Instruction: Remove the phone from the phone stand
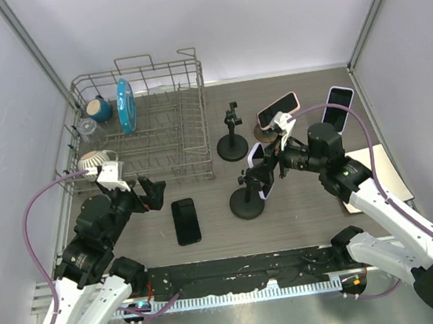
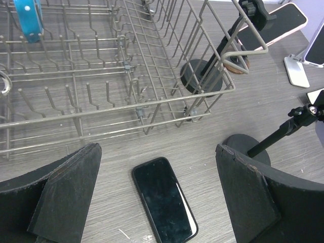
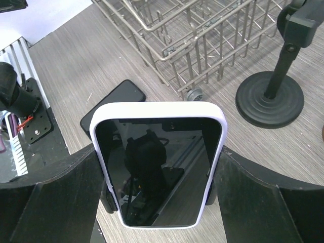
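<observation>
A white-cased phone (image 1: 259,171) sits clamped upright in a black phone stand (image 1: 247,204) at mid-table. In the right wrist view the phone (image 3: 158,162) fills the space between my fingers. My right gripper (image 1: 268,167) (image 3: 159,187) is closed on the phone, with a finger on each side of the phone at the clamp's height. My left gripper (image 1: 153,193) (image 2: 159,197) is open and empty, hovering over a black phone (image 1: 185,220) (image 2: 164,200) that lies flat on the table.
A wire dish rack (image 1: 149,131) with a blue plate stands at the back left. An empty black stand (image 1: 232,140) is behind the first. A pink-cased phone (image 1: 278,108) and another white-cased phone (image 1: 339,107) rest at the back right.
</observation>
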